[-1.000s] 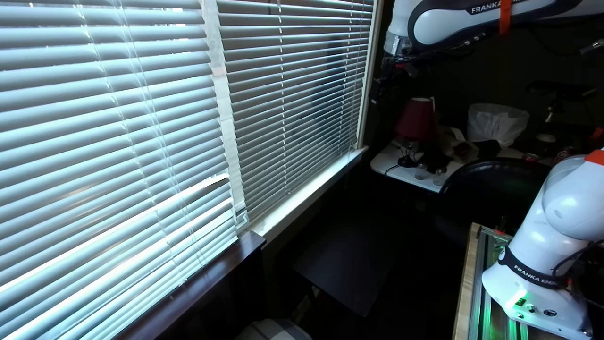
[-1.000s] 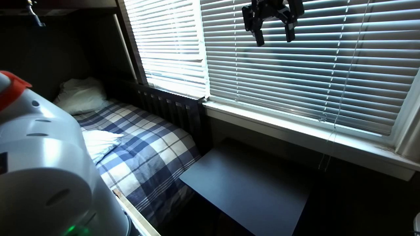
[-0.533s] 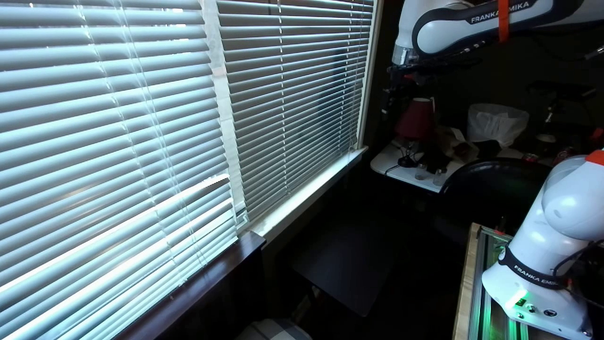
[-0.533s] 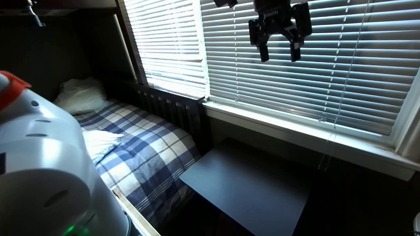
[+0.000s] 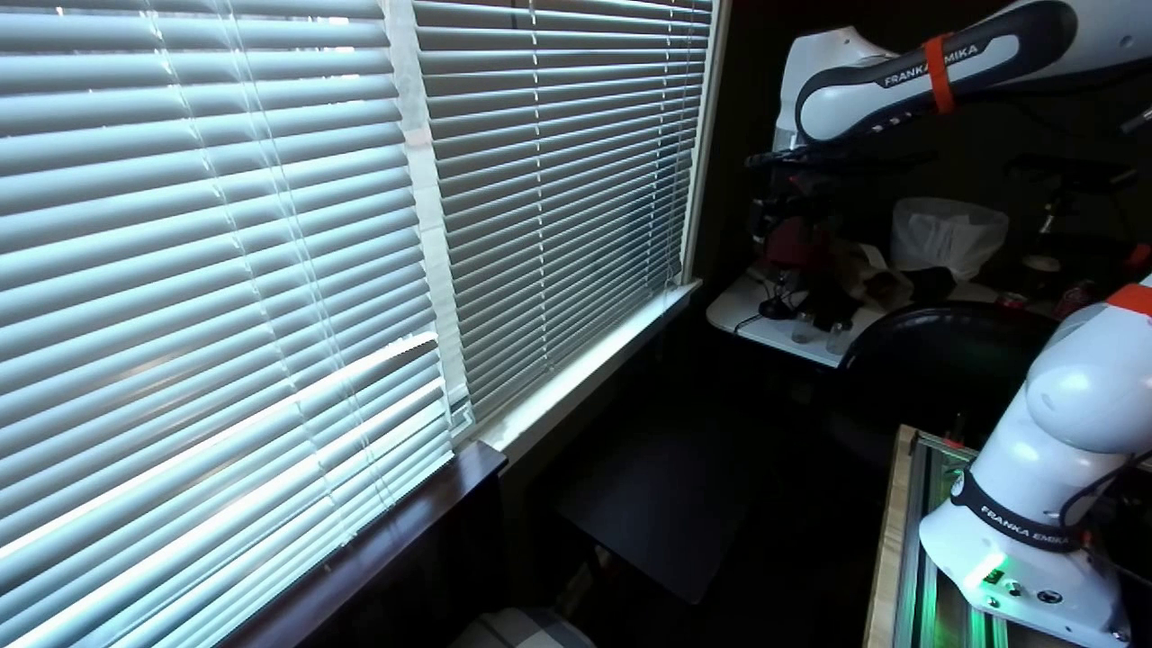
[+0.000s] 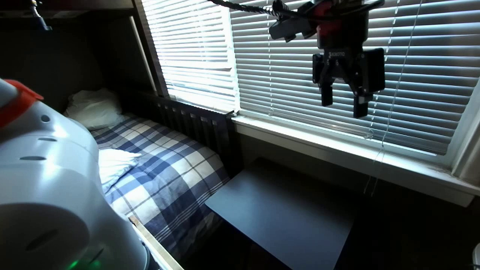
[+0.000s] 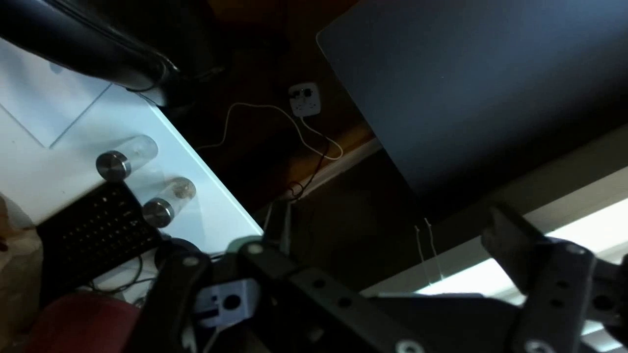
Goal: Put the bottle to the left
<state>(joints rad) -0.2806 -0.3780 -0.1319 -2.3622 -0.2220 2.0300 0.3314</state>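
Note:
Two small see-through bottles with metal caps stand on a white table (image 7: 216,196) in the wrist view, a nearer-edge bottle (image 7: 176,192) and another bottle (image 7: 139,149). In an exterior view they show as small pale shapes, a bottle (image 5: 838,337) and a bottle (image 5: 802,328). I cannot tell which one the task means. My gripper (image 6: 344,103) is open with nothing between its fingers, high in front of the window blinds. In the wrist view my fingers (image 7: 392,235) are spread apart, away from both bottles.
A dark table (image 6: 285,213) stands below the window sill (image 6: 337,144). The white table also holds a red lamp (image 7: 81,323), a black keyboard (image 7: 98,235) and a bag (image 7: 19,274). A black chair (image 5: 945,369) stands by it. A plaid bed (image 6: 168,168) is beside the dark table.
The arm and gripper have moved down, and to the right in both exterior views. The gripper has stayed open and has turned slightly.

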